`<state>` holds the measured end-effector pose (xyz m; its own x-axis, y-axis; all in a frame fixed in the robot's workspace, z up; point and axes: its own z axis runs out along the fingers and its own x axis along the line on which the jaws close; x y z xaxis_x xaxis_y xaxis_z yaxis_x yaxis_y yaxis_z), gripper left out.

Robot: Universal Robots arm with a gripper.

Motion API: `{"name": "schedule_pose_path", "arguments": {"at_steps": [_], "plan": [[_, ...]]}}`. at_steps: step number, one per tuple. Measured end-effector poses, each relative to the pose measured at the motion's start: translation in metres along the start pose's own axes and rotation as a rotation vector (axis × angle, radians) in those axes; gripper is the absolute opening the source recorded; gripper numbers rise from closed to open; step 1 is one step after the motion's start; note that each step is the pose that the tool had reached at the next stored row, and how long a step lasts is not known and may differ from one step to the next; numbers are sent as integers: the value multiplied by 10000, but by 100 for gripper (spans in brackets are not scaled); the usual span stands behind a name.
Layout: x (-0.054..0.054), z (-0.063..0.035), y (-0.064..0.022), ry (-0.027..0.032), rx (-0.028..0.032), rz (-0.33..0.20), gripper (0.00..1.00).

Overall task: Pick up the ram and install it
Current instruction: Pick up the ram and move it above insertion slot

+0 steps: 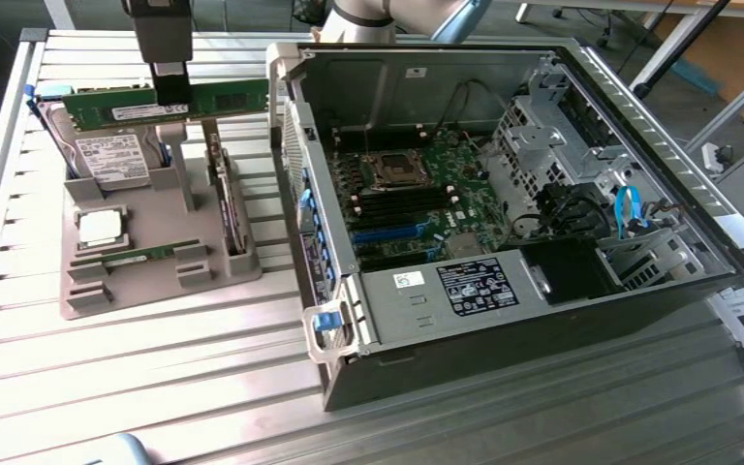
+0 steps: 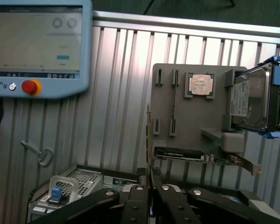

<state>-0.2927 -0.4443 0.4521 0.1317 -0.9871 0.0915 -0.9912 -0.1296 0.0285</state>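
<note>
Gripper [image 1: 170, 87] pinches the ram [image 1: 228, 98], held above the grey holder [image 1: 152, 281] beneath it. Pickup done. Install into the open computer case [image 1: 502, 387] alongside remains.

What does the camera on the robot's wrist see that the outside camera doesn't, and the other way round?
Wrist view adds: a control tablet with a red button, and a key on the table. Exterior view adds: the motherboard inside the open computer case. Both: the gripper shut on the ram, the grey holder, the processor chip, the hard drive.
</note>
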Motion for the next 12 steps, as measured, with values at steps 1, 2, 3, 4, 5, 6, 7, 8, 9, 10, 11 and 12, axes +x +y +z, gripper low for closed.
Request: {"name": "schedule_pose_path", "arguments": {"at_steps": [1,2,3,4,5,6,7,8,9,10,11,12], "plan": [[1,0,-8,3,0,0,13],[2,0,-18,7,0,0,13],[3,0,-26,10,-1,0,13],[5,-1,-37,15,-2,0,13],[6,0,-45,17,-2,0,13],[7,-1,-51,19,-2,0,13],[8,-1,-60,22,-3,0,13],[9,-1,-70,26,-3,0,13],[10,-1,-79,28,-3,0,13],[12,-1,-90,31,-3,1,13],[13,-1,-95,33,-4,0,13],[14,-1,-104,36,-4,0,13]]}}
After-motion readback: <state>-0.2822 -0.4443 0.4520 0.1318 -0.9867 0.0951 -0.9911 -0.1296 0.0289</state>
